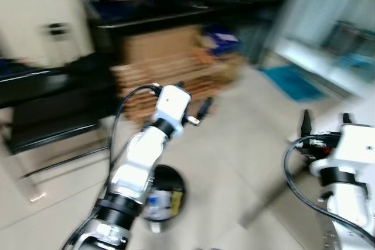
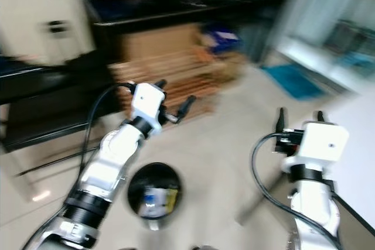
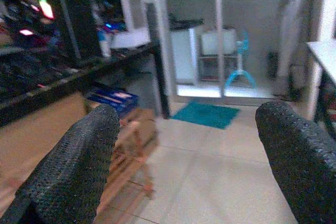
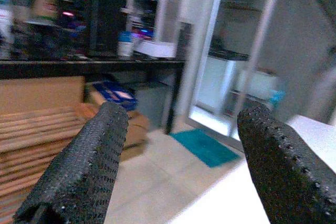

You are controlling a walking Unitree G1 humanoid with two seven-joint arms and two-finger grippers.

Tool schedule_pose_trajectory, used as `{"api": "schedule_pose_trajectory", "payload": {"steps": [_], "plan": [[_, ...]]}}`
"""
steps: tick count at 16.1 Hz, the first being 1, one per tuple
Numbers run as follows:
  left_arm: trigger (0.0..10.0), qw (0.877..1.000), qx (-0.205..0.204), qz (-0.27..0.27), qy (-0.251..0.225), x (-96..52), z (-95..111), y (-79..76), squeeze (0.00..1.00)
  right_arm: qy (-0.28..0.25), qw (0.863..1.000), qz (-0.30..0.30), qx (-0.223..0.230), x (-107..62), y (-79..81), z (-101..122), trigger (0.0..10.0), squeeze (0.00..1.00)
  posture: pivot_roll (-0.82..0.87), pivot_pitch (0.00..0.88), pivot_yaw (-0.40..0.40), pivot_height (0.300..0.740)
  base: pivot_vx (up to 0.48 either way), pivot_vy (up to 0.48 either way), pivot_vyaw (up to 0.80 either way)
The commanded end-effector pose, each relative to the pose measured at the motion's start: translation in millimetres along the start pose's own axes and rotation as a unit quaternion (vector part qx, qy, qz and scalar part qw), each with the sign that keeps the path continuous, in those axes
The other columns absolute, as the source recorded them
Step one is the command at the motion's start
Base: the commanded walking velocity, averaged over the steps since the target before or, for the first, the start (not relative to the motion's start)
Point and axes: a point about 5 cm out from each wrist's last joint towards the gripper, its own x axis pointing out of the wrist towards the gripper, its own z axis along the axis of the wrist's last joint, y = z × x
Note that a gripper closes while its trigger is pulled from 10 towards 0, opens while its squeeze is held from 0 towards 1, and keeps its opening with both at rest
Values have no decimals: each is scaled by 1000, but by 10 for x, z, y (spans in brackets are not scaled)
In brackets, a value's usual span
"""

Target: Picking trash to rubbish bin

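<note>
Two claws, left claw (image 2: 174,108) at frame centre and right claw (image 2: 299,119) at right, stand wide and empty. The rubbish bin (image 2: 153,194), lower centre, holds trash (image 2: 157,198). Heavy blur suggests camera motion; the risk is bumping the nearby bin.

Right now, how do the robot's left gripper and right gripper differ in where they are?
The left gripper is raised near the wooden pallets, beyond the black bin, while the right gripper is over bare floor by a white tabletop. The left points sideways in the eye views; the right points up. Both are open and empty.
</note>
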Motion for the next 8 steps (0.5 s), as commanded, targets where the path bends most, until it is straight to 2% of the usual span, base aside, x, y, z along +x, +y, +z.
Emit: {"api": "schedule_pose_trajectory", "payload": {"steps": [1, 8], "plan": [[10000, 1000, -9, -6, -2, 55, 55, -29, 0, -10, 1000, -2, 3, 13, 2, 78, 10000, 0, 166, 41, -88, 740, 0, 0, -781], [10000, 1000, -23, -4, 13, 120, 45, -47, 0, -4, 1000, -10, 11, 14, 5, 153, 10000, 0, 151, 55, -82, 740, 0, 0, -778]]}}
